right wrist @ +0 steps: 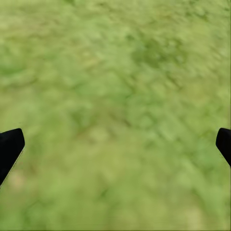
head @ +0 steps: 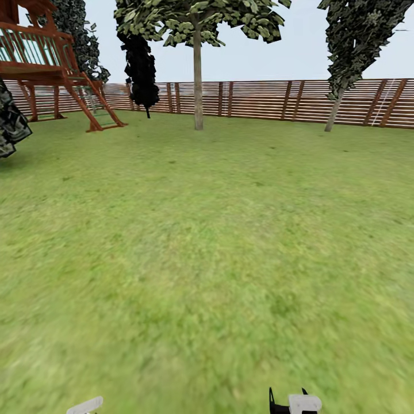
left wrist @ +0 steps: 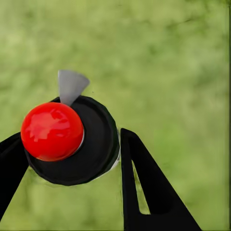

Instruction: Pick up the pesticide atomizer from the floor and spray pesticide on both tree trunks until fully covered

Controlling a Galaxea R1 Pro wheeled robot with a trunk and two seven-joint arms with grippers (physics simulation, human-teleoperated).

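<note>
Lawn (head: 207,247) runs out to a brown slat fence (head: 259,100) at the far edge — robot looks in transit. Wooden play tower (head: 52,63) far left, black cypress (head: 141,69) beside it. Two candidate trees by the fence: one with a straight pale trunk (head: 198,80) just left of centre, one with a leaning trunk (head: 334,109) to the right, the two well apart. Both far off, too distant to tell whether any spray is on them. Atomizer (left wrist: 72,139) is already off the ground: in the left wrist view the left gripper (left wrist: 67,159) pinches a black round body topped with a red knob (left wrist: 52,131), fingers on either side, grey nozzle tab (left wrist: 71,85) poking out past the rim, grass behind. Its long axis appears to run roughly along the camera line, so we see it end-on. Right gripper (right wrist: 115,144) is spread wide, fingertips at opposite edges of its view, nothing between but grass. Key relation: centre trunk lies ahead and slightly left, on the loaded arm's side — my call is drive there first, then aim the nozzle at the trunk.
</note>
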